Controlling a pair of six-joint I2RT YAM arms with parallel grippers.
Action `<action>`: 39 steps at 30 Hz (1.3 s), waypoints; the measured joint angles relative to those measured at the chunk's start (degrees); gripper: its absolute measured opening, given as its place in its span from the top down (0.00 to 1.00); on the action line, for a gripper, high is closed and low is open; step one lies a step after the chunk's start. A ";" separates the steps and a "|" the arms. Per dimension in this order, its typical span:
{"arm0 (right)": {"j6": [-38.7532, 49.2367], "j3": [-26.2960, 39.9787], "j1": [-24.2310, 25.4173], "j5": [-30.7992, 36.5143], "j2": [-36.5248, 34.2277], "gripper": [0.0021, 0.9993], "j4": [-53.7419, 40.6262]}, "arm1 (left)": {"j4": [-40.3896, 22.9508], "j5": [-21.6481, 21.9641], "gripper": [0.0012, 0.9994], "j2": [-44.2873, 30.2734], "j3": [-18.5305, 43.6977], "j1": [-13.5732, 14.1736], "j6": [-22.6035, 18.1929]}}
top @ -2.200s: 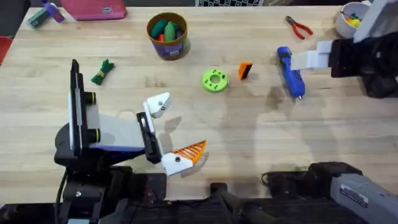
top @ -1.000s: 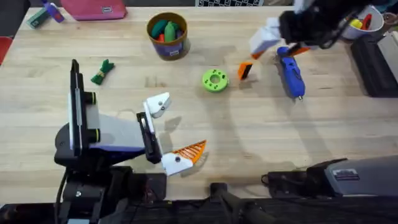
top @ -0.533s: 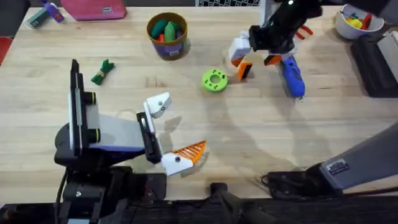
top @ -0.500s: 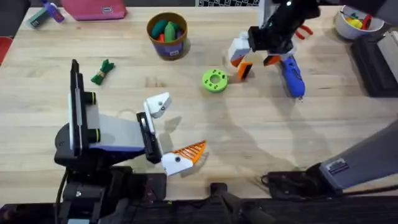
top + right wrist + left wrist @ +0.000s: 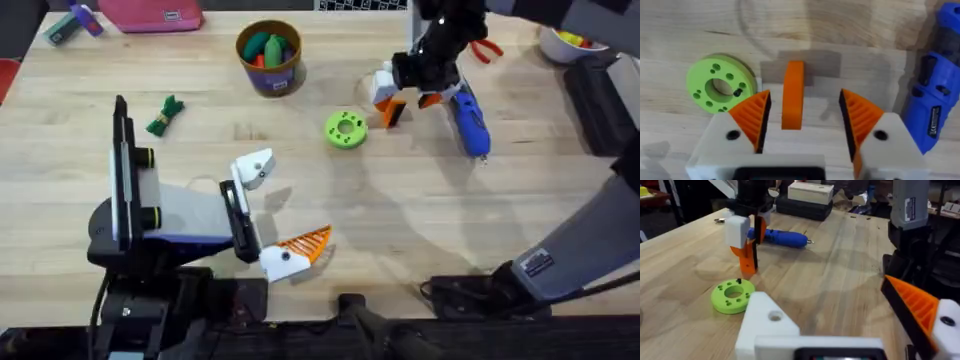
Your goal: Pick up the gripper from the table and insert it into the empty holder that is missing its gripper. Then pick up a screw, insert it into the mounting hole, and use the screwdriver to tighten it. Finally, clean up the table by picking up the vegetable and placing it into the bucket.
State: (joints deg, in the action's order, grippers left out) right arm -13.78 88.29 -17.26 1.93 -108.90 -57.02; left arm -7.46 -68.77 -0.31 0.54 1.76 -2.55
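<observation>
Since half a second ago, the right gripper (image 5: 405, 93) has edged slightly lower over the loose orange gripper (image 5: 793, 94), its arm reaching across from the far right and pointing down at the counter (image 5: 420, 220). Its jaws are spread, one on each side of the orange piece, not yet touching it. The left gripper (image 5: 277, 213), also spread, stays well above the counter, its holder (image 5: 765, 322) bare. Just beside lie the green ring (image 5: 346, 129) and the screwdriver (image 5: 467, 117).
</observation>
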 joint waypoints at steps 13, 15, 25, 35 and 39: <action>-0.61 0.00 -2.25 0.26 -1.01 0.95 0.22 | 0.00 0.00 0.01 -0.01 0.00 0.00 0.00; -0.61 0.04 -2.23 0.37 -1.01 0.99 0.31 | 0.00 0.00 0.01 0.00 0.00 0.00 0.00; -0.78 0.07 -2.24 0.39 -0.44 0.99 -0.49 | 0.00 0.00 0.01 0.00 0.00 0.00 0.00; -3.52 0.03 -2.23 -3.09 17.31 0.99 -0.86 | 0.00 0.00 0.01 0.00 0.00 0.00 0.00; -4.24 -3.85 -2.17 -7.13 25.64 0.99 5.42 | 0.00 -0.01 0.01 0.00 0.00 0.00 0.00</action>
State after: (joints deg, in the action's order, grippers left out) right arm -18.02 84.44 -19.43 -5.20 -83.26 -51.60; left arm -7.46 -68.78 -0.31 0.54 1.76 -2.55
